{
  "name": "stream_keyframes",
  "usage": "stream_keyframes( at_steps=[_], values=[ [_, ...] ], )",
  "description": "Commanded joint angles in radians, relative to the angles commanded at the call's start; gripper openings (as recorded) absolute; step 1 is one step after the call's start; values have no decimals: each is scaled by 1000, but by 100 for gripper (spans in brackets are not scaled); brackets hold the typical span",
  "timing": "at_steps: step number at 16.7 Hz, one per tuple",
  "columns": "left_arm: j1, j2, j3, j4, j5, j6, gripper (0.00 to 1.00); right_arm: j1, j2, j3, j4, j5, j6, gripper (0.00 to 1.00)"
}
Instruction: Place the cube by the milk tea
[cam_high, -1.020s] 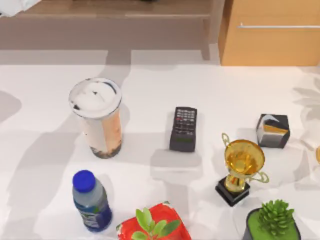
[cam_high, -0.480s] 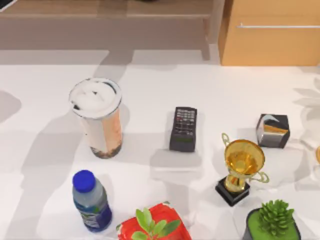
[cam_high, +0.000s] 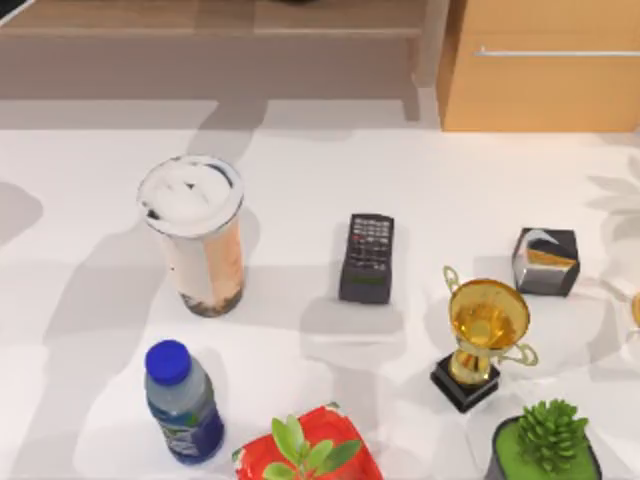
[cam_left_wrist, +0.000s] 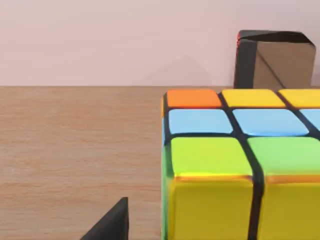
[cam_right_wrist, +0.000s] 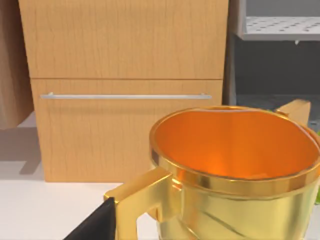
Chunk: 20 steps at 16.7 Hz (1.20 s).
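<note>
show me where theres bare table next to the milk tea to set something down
Bare patches: between the milk tea and the remote, and the table behind the cup. Tighter in front, by the blue-capped bottle. Crowded at right: trophy, dark box, plants.

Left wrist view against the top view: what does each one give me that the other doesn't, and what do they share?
Left wrist view: the cube close up, with yellow, green, blue and orange squares, over a wooden surface, and a dark box-like shape behind it.

Top view: the milk tea upright on the white table, a blue-capped bottle, a remote, a gold trophy, a dark patterned box and two potted plants.

Shared: nothing I can match with certainty.
</note>
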<state>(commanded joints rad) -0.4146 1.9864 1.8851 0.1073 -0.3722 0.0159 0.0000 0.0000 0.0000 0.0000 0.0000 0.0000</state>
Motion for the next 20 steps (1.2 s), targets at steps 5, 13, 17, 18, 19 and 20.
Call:
stream_keyframes(
  at_steps=[5, 13, 17, 18, 19, 20],
  values=[
    [0, 0, 0, 0, 0, 0, 40, 0, 0, 0, 0, 0, 0, 100],
    [0, 0, 0, 0, 0, 0, 0, 0, 0, 0, 0, 0, 0, 100],
    [0, 0, 0, 0, 0, 0, 0, 0, 0, 0, 0, 0, 0, 100],
    [0, 0, 0, 0, 0, 0, 0, 0, 0, 0, 0, 0, 0, 100],
    [-3, -1, 0, 0, 0, 2, 0, 0, 0, 0, 0, 0, 0, 100],
    [-3, -3, 3, 0, 0, 1, 0, 0, 0, 0, 0, 0, 0, 100]
  ],
)
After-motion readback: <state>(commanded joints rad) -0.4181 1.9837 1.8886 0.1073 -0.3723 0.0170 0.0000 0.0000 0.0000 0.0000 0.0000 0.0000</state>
